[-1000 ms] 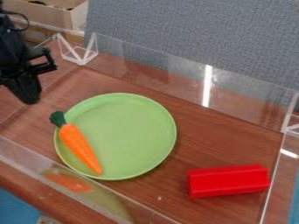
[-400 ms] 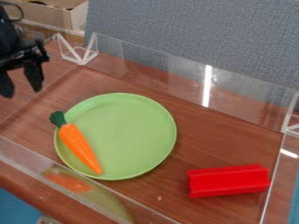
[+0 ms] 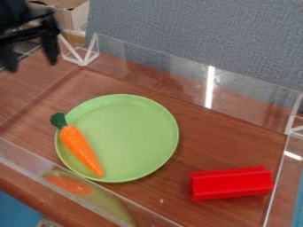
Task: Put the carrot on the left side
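The carrot (image 3: 78,147) is a small orange toy with a dark green stem tip. It lies on the left edge of the green plate (image 3: 136,133), stem end just over the rim towards the back left. My gripper (image 3: 30,53) hangs high at the upper left of the picture, well above and behind the carrot. Its two dark fingers (image 3: 51,50) stand apart, open, with nothing between them.
A red rectangular block (image 3: 232,183) lies on the wooden table at the front right. Clear acrylic walls (image 3: 213,84) ring the work area. Cardboard boxes (image 3: 53,13) stand behind at the upper left.
The gripper has risen away from the table at the left and its fingers have spread from shut to open. Carrot, plate and block have not moved.
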